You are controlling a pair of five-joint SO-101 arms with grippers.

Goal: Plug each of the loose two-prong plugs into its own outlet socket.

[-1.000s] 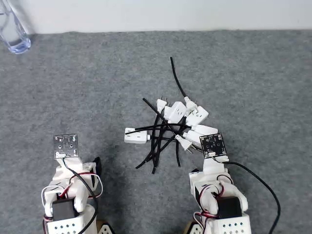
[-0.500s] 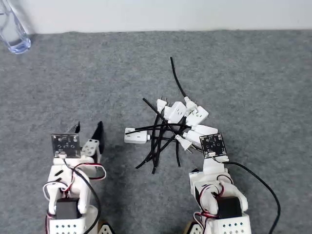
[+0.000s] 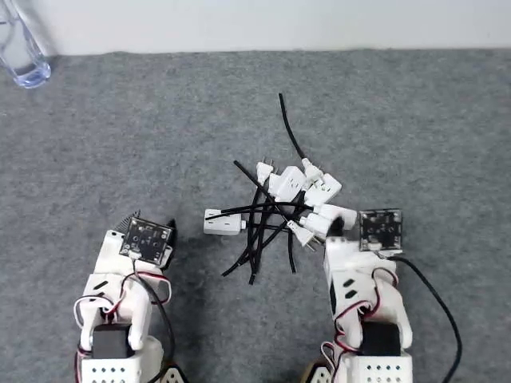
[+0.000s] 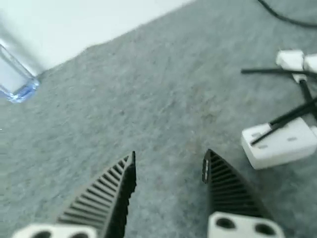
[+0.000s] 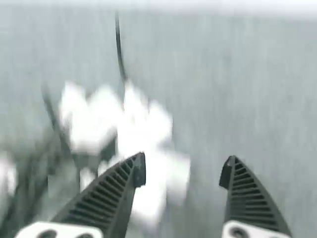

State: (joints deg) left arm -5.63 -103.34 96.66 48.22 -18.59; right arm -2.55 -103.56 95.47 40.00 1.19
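A tangle of white two-prong plugs and sockets [image 3: 299, 195] with black cords lies mid-table. One white socket block [image 3: 223, 222] sits apart at the pile's left side. My left gripper [image 4: 168, 163] is open with nothing between its fingers, low over bare carpet, and the socket block [image 4: 280, 144] lies just off to one side of it. The same left gripper [image 3: 150, 220] is at the front left, short of that block. My right gripper [image 5: 184, 162] is also open and holds nothing, with the blurred white plugs [image 5: 124, 124] just beyond its fingers. The right arm [image 3: 351, 271] stands at the pile's near right edge.
A clear glass [image 3: 22, 52] stands at the far left corner, also seen as the glass [image 4: 15, 79]. Grey carpet [image 3: 415, 136] covers the table, with open room left and right of the pile. A black cable [image 3: 435, 303] trails from the right arm.
The left arm has swung forward and rightward toward the lone socket block, its fingers coming out ahead. The right arm has shifted, its wrist board moving right beside the pile.
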